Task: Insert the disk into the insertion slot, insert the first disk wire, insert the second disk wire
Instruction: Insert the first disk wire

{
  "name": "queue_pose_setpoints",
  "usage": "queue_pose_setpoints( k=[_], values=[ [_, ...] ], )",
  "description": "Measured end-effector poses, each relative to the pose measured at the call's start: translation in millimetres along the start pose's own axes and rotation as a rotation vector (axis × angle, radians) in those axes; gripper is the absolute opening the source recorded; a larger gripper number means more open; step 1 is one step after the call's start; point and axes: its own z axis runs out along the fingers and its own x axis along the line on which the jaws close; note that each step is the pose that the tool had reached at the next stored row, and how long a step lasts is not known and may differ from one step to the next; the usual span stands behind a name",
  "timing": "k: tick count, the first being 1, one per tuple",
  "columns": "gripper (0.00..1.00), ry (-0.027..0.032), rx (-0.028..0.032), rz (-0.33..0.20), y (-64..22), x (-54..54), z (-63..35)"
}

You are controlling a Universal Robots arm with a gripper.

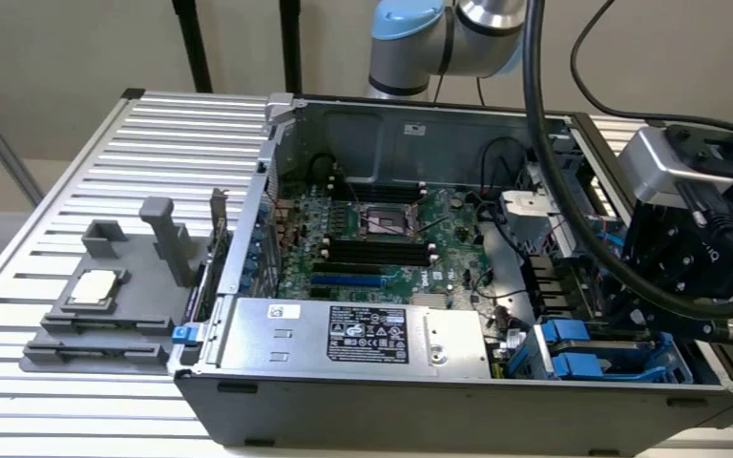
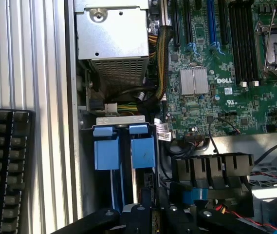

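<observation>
Parking the shut-jawed gripper point(image 2: 147, 207) right over the drive cage point(image 2: 119, 120), by the blue-framed disk point(image 2: 143, 152) in its insertion slot point(image 2: 127, 165); probably the seating step, needs a square push.

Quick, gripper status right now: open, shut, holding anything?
Gripper: jaws shut, down at the blue carriers in the drive cage; whether it grips one cannot be told.
</observation>
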Motion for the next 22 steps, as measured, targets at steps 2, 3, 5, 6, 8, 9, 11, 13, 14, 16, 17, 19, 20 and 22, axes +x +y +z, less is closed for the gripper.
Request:
queue_pose_setpoints(
  k=[2,3,5,6,8,9,11,13,14,16,17,19,20,22],
  values=[
    [0.16,0.0032,-0.0005,0.0,-1.1,-1.6,0.6],
    [0.16,0.0041,-0.0006,0.0,-1.7,-2.3,1.0],
    [0.16,0.0052,-0.0009,0.0,-3.0,-3.2,1.5],
    [0.16,0.0063,-0.0012,0.0,-3.5,-3.3,1.4],
    [0.16,0.0077,-0.002,0.001,-3.7,-3.3,1.4],
    [0.16,0.008,-0.0027,0.001,-3.8,-3.4,1.4],
    [0.16,0.0091,-0.0042,0.001,-3.9,-3.4,1.5],
    [0.16,0.011,-0.0053,0.001,-3.9,-3.4,1.8],
    [0.16,0.0119,-0.0056,0.001,-4.0,-3.3,1.8],
    [0.16,0.0135,-0.006,0.001,-4.0,-3.3,2.1],
    [0.16,0.0141,-0.0062,0.001,-4.0,-3.3,2.1],
    [0.16,0.0152,-0.0066,0.001,-4.0,-3.3,2.2],
    [0.16,0.0154,-0.0069,0.001,-4.0,-3.3,2.3],
    [0.16,0.0168,-0.0093,0.001,-4.4,-3.3,3.1]
  ],
)
